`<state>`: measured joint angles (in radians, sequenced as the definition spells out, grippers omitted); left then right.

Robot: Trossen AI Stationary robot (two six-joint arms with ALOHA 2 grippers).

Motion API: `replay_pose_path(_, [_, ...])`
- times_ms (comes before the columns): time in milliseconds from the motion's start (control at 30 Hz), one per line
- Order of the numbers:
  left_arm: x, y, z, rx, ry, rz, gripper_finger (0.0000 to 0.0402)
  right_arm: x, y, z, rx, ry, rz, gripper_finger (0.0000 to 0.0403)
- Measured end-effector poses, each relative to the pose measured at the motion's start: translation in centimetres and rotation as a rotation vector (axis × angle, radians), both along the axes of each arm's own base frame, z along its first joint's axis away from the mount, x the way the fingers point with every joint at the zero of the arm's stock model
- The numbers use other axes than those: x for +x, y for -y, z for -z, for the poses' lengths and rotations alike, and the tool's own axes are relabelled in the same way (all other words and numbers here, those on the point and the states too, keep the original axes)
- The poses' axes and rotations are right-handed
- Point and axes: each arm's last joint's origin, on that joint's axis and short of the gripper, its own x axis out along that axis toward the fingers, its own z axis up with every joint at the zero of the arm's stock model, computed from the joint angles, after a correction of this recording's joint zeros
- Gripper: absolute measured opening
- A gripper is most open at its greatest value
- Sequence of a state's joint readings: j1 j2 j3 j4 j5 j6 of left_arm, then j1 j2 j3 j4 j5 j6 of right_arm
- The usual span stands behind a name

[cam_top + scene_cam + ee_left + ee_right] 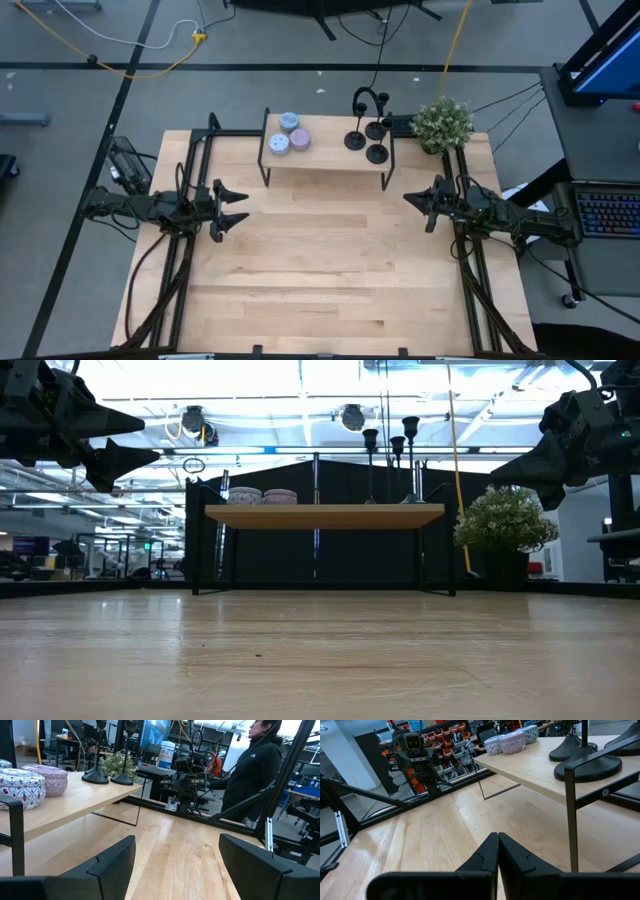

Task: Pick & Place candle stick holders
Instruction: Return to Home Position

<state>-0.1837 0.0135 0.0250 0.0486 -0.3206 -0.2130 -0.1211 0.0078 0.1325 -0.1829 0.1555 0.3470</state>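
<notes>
All three candle stick holders (355, 141) are on the shelf (325, 165). They're bunched at the end next to the potted plant (443, 122), bases flat, stems upright, close together but not stacked. At the other end of the board there's a cluster of three little round tins (299, 139). The lids are on, so no idea what's inside.

Stuff that's hard to see:
- From table height the shelf board hides the holders' bases, so only the thin stems poke up.
- The right wrist camera gets all three bases, with the stems cut off.
- From above, the leaves cover the plant's pot.
- There's a dark loop-shaped thing (365, 100) on the floor behind the shelf, and I honestly can't tell what it is.

Room-wise, the wooden table (330, 290) is wide open in front of the shelf.
- The left gripper (245, 205) hangs over the left side, raised off the wood, fingers spread wide with nothing between them.
- The right gripper (408, 198) hangs over the right side, also raised, fingers pressed together and empty.

Both are well apart from the shelf. A person in a dark jacket (252, 765) stands past the table's right edge.
</notes>
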Motion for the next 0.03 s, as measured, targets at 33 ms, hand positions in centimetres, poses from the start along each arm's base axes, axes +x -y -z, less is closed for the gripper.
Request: replay_pose_path(33, [0.0, 0.0, 0.0, 0.0, 0.0, 0.0, 0.0294, 0.0, 0.0, 0.0, 0.0, 0.0, 0.0, 0.0])
